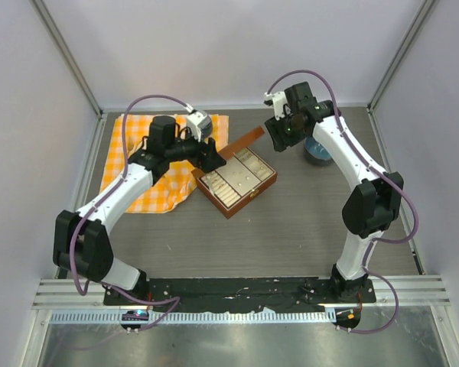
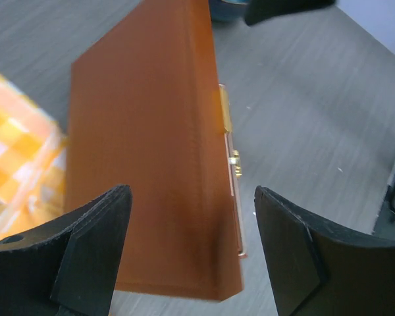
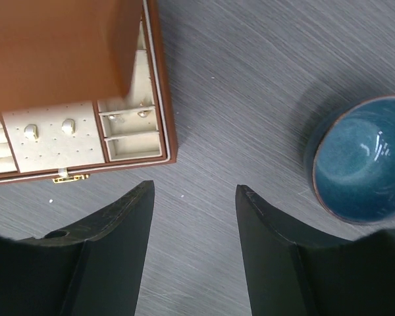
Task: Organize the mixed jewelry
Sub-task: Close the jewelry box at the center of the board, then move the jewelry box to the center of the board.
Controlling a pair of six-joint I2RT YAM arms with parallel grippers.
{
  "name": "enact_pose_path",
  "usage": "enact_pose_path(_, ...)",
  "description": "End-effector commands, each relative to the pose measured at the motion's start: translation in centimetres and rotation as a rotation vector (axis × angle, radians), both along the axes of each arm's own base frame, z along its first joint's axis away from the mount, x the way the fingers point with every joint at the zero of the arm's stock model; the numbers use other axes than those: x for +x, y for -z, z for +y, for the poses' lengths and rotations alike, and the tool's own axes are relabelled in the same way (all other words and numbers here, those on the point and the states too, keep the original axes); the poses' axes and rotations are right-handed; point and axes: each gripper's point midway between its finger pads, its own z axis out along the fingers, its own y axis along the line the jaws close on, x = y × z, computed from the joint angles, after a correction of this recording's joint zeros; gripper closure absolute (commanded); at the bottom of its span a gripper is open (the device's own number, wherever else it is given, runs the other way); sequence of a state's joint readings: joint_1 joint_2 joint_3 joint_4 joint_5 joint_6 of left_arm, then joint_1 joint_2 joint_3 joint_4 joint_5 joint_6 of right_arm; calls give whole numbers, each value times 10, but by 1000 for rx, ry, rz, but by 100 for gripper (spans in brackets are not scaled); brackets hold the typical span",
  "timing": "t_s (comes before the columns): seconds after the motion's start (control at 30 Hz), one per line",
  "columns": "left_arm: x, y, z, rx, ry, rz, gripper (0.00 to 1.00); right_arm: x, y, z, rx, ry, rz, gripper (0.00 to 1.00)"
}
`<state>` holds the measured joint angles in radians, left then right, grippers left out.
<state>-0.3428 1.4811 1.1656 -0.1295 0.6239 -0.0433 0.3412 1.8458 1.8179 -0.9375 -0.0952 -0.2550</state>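
Note:
A brown jewelry box (image 1: 237,183) stands open mid-table, its lid (image 1: 242,142) raised. In the right wrist view its cream compartments (image 3: 128,141) hold a few tiny gold pieces (image 3: 68,125). The silver chain necklace is out of view. My left gripper (image 1: 211,157) is open just behind the lid. In the left wrist view (image 2: 191,194) the lid's brown outer face (image 2: 145,145) fills the space ahead of the fingers, with its gold clasp (image 2: 226,109) at the edge. My right gripper (image 1: 280,134) is open and empty above bare table (image 3: 194,187) between the box and a blue bowl.
An orange checked cloth (image 1: 157,172) lies at the back left under the left arm. The blue bowl (image 1: 318,151) stands right of the box and shows in the right wrist view (image 3: 359,161). White walls enclose the table.

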Motion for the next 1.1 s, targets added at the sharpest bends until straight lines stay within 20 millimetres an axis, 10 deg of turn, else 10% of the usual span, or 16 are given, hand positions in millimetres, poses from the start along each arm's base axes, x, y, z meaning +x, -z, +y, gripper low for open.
enact_pose_path(0.0,-34,-2,-15,-8,102,32,20,9,-38,-19,23,69,-108,42)
enact_pose_path(0.23,-40,-12,-16,-10,85,24,20,10,-46,-36,32,110,-125,42)
enact_pose_path(0.47,26,25,5,185,-103,-52,20,7,-42,-39,38,122,-117,42)
enact_pose_path(0.8,113,58,-27,235,-98,-35,19,1,-32,-43,44,134,-95,42)
enact_pose_path(1.07,122,102,-65,208,53,135,19,-10,-26,-66,23,173,-87,42)
